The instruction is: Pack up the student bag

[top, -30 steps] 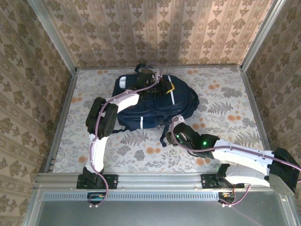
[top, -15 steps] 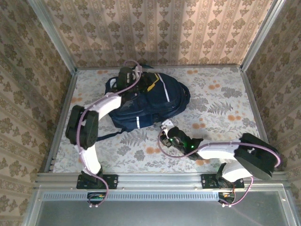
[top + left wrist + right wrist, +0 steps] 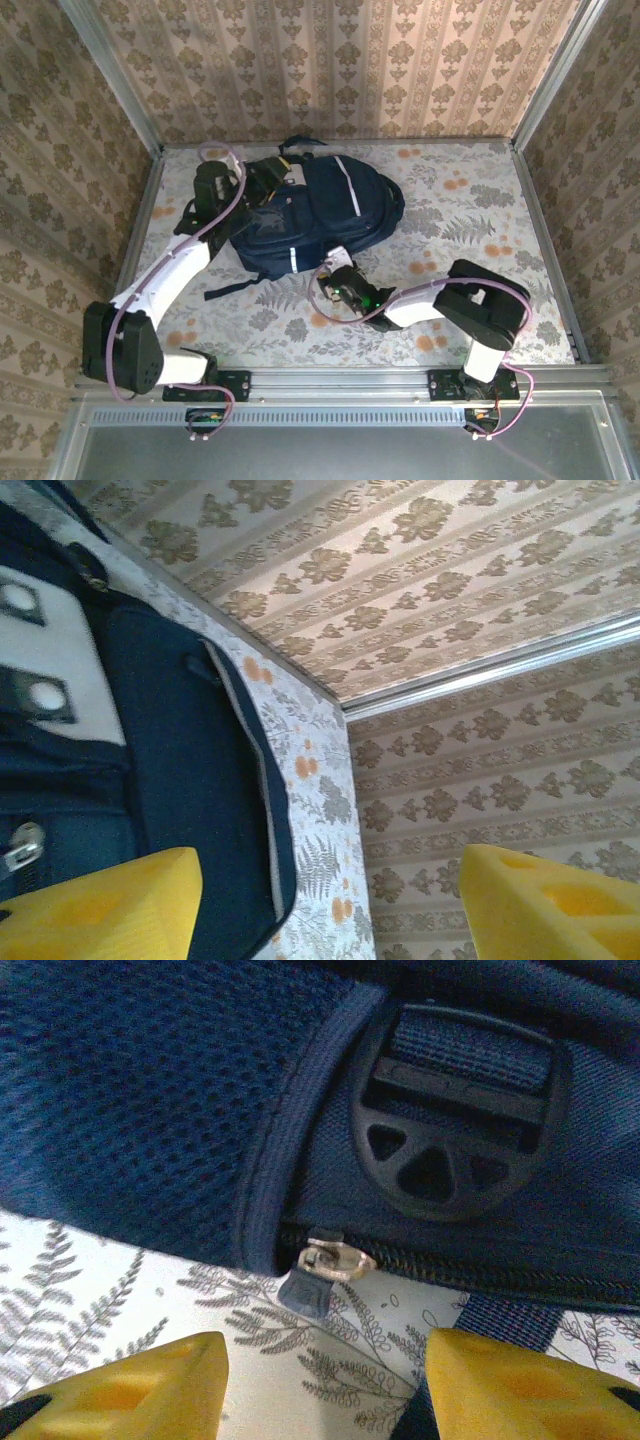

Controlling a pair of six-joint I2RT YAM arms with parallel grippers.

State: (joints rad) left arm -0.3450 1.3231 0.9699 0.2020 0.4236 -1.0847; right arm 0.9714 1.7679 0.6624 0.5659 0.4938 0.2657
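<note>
Since student bag [image 3: 335,205] has its zipper pull [image 3: 318,1270] dead ahead of right gripper [image 3: 325,1365] (wide, empty), right arm's nearer; left gripper [image 3: 330,905] also wide, empty.

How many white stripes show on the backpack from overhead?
2 on the backpack: a long stripe across its top, a short stripe at its near edge; more may be hidden.

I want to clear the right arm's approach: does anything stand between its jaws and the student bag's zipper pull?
Nothing visible does. In the right wrist view the right gripper, jaws apart, faces the zipper pull at the student bag's lower edge, with only bare table cover between.
</note>
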